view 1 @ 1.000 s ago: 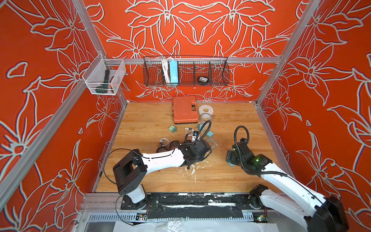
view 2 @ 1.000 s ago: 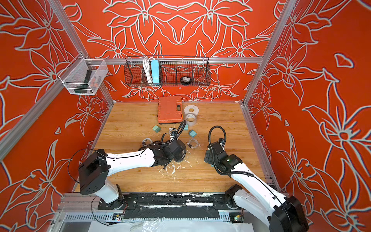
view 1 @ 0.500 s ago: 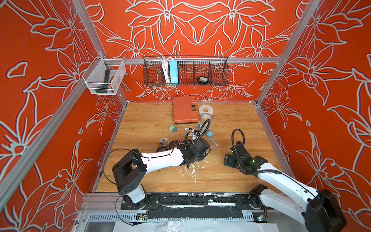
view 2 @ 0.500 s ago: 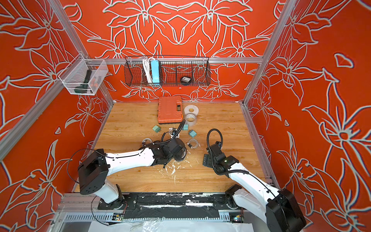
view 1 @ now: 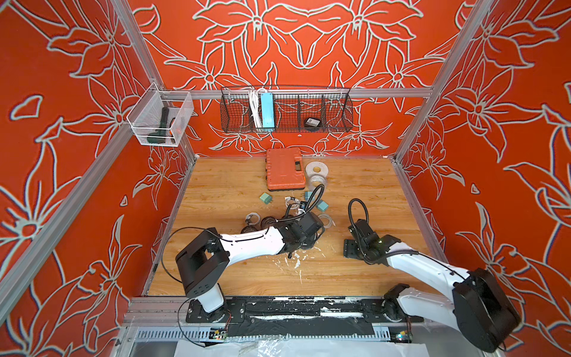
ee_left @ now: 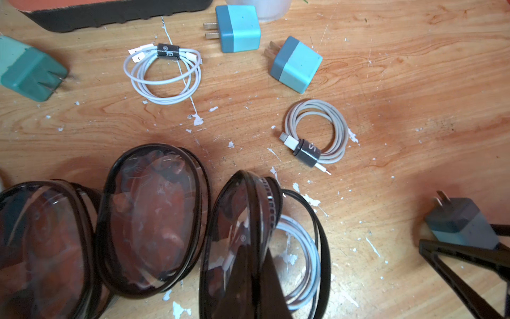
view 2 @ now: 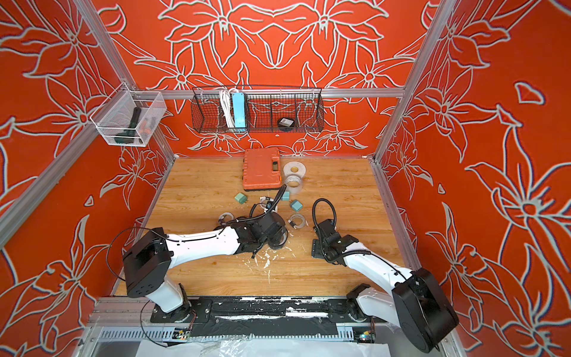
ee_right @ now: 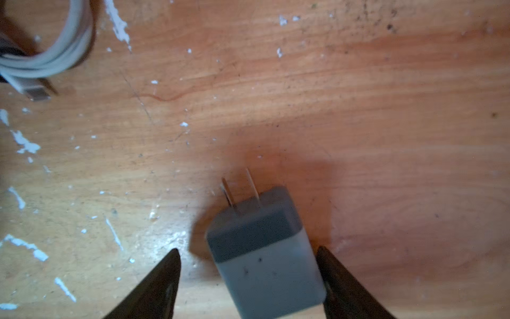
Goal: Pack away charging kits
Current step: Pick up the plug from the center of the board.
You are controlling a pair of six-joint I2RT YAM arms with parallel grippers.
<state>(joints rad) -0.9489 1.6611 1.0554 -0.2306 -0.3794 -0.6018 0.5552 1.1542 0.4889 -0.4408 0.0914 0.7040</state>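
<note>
Room: table (view 1: pixel 216 275) is bare along front & right edges, so lots of space there.
Back edge: orange case (view 1: pixel 285 168).
R hand: right gripper (ee_right: pixel 247 248) sits low, jaws part open round a teal plug (ee_right: pixel 262 265) at mid-right of table. There's a gap on one side; other side may touch, can't tell.
L hand: left gripper (ee_left: pixel 248 259) is pinched shut on open pouch (ee_left: pixel 231 215), flap up, white cable (ee_left: pixel 306 248) inside.
Mid table: 3 more plugs & 3 loose cables.

The desk (ee_left: pixel 414 82) is grained wood, scuffed and flecked with white. The plug (ee_right: pixel 262 262) looks matt plastic, its prongs (ee_right: pixel 252 187) bare metal. The pouch (ee_left: pixel 234 221) has a glossy clear plastic face. The cable (ee_left: pixel 317 129) is smooth white.
</note>
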